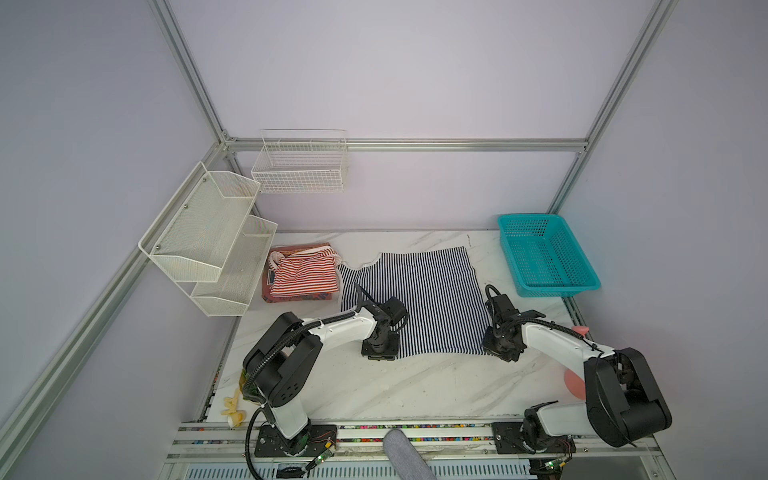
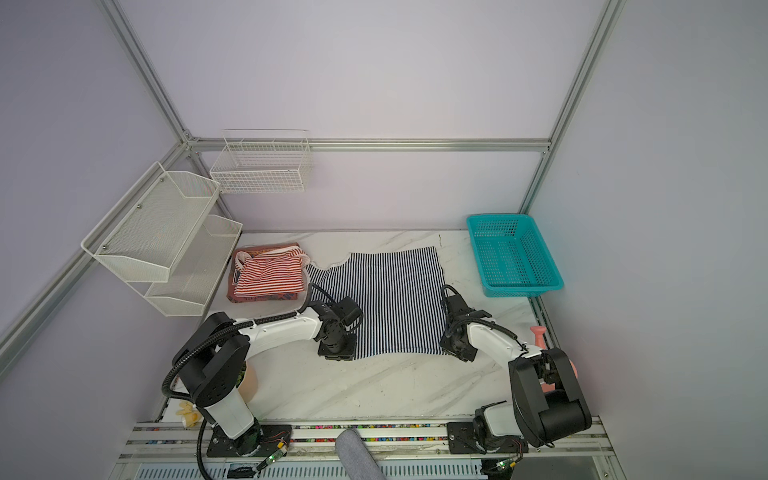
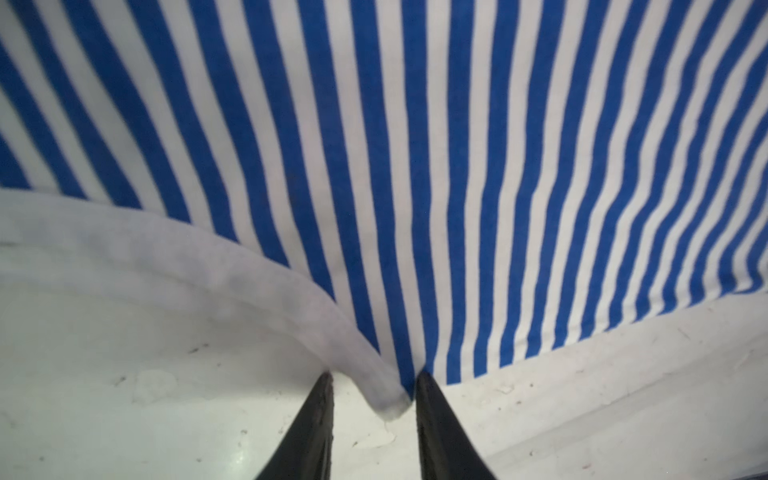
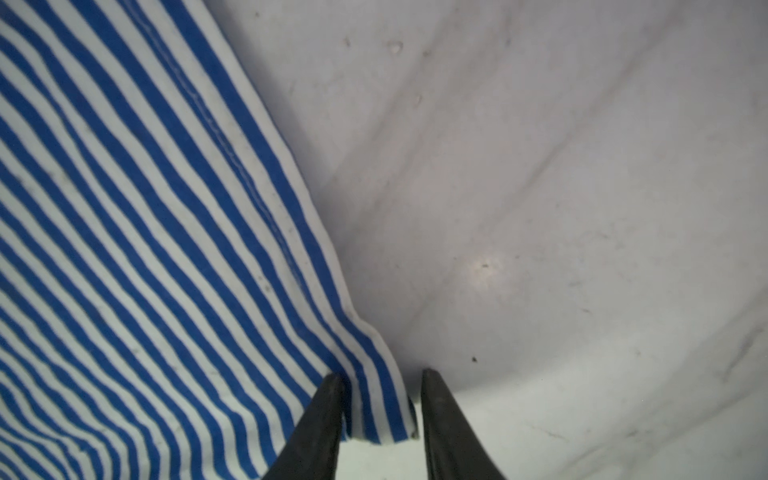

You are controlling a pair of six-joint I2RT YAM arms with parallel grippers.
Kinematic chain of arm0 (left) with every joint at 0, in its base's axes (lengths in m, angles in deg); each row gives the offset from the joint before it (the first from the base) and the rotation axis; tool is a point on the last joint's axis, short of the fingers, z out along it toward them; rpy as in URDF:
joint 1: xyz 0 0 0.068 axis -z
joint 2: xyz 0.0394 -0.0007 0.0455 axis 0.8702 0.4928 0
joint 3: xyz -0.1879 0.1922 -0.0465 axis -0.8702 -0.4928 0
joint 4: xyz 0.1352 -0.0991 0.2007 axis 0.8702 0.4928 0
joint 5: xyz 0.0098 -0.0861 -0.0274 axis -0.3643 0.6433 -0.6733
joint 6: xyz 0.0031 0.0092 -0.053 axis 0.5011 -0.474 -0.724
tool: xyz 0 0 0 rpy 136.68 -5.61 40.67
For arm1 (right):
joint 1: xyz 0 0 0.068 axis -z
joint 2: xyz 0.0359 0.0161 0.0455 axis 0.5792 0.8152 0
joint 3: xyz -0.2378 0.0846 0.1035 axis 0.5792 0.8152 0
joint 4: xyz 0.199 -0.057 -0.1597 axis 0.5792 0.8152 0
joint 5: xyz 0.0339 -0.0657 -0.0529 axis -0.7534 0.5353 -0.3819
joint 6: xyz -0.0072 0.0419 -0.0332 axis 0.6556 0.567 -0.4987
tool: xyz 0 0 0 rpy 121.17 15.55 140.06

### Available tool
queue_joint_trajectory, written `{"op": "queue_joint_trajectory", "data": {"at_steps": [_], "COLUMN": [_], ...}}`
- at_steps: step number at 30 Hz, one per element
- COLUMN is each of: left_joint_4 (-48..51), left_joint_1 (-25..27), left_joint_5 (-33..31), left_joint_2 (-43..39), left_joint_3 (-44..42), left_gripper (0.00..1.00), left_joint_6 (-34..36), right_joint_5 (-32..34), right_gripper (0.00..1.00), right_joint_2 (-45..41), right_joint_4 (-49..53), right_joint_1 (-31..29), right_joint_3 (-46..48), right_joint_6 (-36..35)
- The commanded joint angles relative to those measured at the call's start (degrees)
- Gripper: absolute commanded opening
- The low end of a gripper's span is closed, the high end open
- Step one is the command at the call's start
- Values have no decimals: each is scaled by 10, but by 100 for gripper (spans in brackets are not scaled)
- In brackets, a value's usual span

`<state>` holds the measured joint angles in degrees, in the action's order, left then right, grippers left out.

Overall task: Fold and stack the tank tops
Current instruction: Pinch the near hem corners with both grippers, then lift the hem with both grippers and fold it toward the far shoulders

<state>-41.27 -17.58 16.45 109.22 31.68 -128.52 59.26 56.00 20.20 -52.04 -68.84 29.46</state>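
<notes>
You have the navy-striped tank top [image 1: 432, 299] spread flat across the middle of the table [image 1: 395, 386], lying sideways, with its strap end to the left and its stitched hem to the right; both your arms reach in from the near edge and come down on its two near corners

Your left gripper [image 3: 374, 374] sits at the near left corner; in the left wrist view its black fingers [image 3: 316, 415] stand apart with the corner tip between them, just where the white trim [image 3: 208, 266] curves in and ends; one finger touches the striped cloth, while the other has a sliver of bare table beside it; the jaws straddle the corner and are not pressed onto it

Your right gripper [image 4: 382, 372] sits at the near right corner, at the hem; its fingers [image 4: 440, 415] are spread too, and the striped corner lies flat between them, nearly filling the gap without being squeezed

The red-striped tank top [image 1: 305, 272] lies folded on top of the rust-red garment [image 1: 299, 297] at the far left of the table, just beside the navy top's strap end; you cannot tell from these views whether the two tops touch; the teal basket [image 1: 552, 286] stands at the far right, apart from the cloth
</notes>
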Motion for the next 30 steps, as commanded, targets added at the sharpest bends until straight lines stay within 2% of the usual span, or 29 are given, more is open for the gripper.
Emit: {"op": "queue_joint_trajectory", "data": {"at_steps": [1,7,9,13,19,30], "left_joint_4": [-14,-14,-12,-1,50,110], "left_joint_1": [2,2,2,1,-1,-41], "left_joint_5": [8,6,8,2,-42,-94], "left_joint_2": [10,-1,-6,-23,-26,28], "left_joint_3": [-14,-5,1,22,94,226], "left_gripper": [24,4,1,0,0,0], "left_joint_6": [-5,-7,-7,-2,17,84], "right_joint_5": [4,7,11,21,26,41], "right_gripper": [26,0,0,0,0,0], "right_joint_2": [8,-1,-1,-35,-43,52], "right_joint_4": [4,15,24,43,64,61], "right_joint_1": [2,2,2,2,2,4], "right_joint_3": [2,-7,-13,-32,-79,-182], "right_joint_6": [7,5,5,4,2,-49]}}
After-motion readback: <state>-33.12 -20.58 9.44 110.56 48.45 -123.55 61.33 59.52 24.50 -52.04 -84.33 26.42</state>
